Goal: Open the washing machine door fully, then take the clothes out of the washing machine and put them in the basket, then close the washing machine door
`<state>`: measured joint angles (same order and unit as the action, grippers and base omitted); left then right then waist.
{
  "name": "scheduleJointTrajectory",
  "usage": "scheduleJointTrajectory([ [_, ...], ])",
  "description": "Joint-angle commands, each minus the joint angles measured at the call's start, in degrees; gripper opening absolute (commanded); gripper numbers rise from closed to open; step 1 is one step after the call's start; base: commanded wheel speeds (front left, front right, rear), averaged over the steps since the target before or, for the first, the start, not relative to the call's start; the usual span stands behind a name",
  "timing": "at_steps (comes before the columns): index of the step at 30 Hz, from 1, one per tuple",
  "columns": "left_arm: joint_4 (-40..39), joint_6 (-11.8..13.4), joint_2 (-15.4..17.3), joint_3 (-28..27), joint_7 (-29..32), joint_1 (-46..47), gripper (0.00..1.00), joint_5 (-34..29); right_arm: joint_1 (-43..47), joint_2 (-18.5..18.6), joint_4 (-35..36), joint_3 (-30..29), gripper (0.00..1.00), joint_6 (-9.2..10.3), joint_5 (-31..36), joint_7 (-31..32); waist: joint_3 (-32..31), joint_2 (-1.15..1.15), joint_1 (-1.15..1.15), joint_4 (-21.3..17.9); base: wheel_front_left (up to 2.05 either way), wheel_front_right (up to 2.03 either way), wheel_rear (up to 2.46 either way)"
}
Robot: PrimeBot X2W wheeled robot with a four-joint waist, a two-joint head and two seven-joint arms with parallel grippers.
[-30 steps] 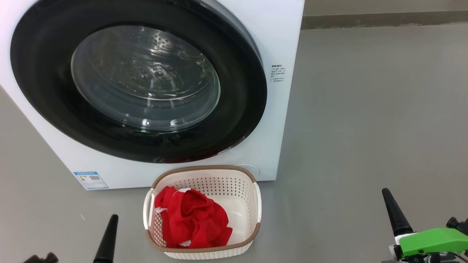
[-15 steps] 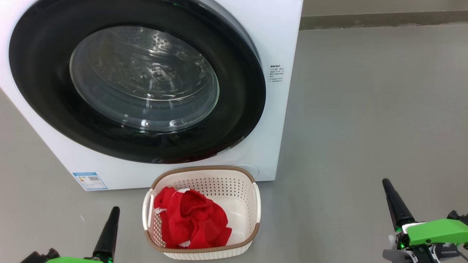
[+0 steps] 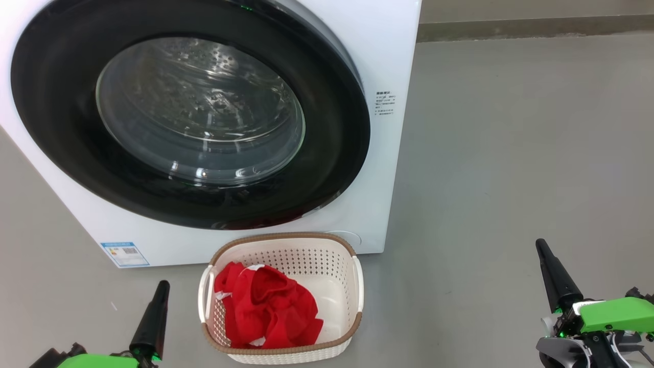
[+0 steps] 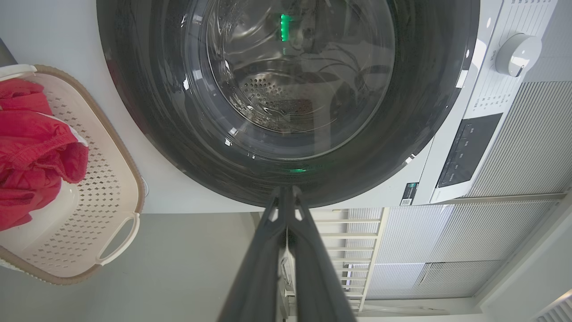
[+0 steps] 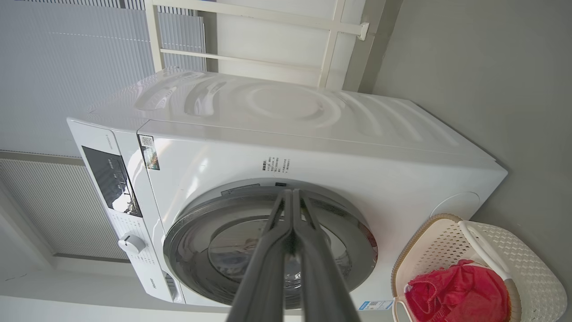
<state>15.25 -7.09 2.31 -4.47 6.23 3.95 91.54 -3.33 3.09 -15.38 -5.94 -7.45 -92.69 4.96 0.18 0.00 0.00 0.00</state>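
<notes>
Nearest us, the left pincer [image 3: 159, 296] and right pincer [image 3: 544, 255] sit low on either side of the scene, fingers pointing up toward the machine. Both wrist views show each pair of fingers pressed together to a single tip, holding nothing. We judge that they are kept wide apart and clear of everything because no grasp is needed now.

Between them, closer to the left pincer, the basket [image 3: 280, 238] stands on the floor [image 3: 511, 153] with its mouth up and a handle on each side. It sits just in front of the door's lower edge, where a short drop from the drum would reach it. Its longer side seems to run across the machine's front, though the steep view leaves that unsure. The clothes [image 3: 265, 306] lie inside it, heaped against the left wall, with bare bottom to their right.

Beyond, the door [image 3: 199, 110] faces us square and looks shut against the washing machine [image 3: 388, 61]. Being round, it has no long axis. Through the glass the drum looks empty, so the task seems complete.
</notes>
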Motion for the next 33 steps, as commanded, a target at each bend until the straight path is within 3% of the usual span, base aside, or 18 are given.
scheduleJointTrajectory([
  [1,-1.23,-0.4,0.57,-2.09,0.28,2.24,0.0,0.59,-2.72,0.87,1.44,0.92,0.0,-0.03,-0.72,0.32,0.0,0.0,0.0,0.0,0.0,0.0,0.0],
  [33,-1.23,-0.4,0.57,-2.07,0.27,2.24,0.0,0.61,-2.77,0.5,1.4,0.39,0.0,-0.03,-0.28,0.75,0.0,0.0,0.0,0.0,0.0,0.0,0.0],
])
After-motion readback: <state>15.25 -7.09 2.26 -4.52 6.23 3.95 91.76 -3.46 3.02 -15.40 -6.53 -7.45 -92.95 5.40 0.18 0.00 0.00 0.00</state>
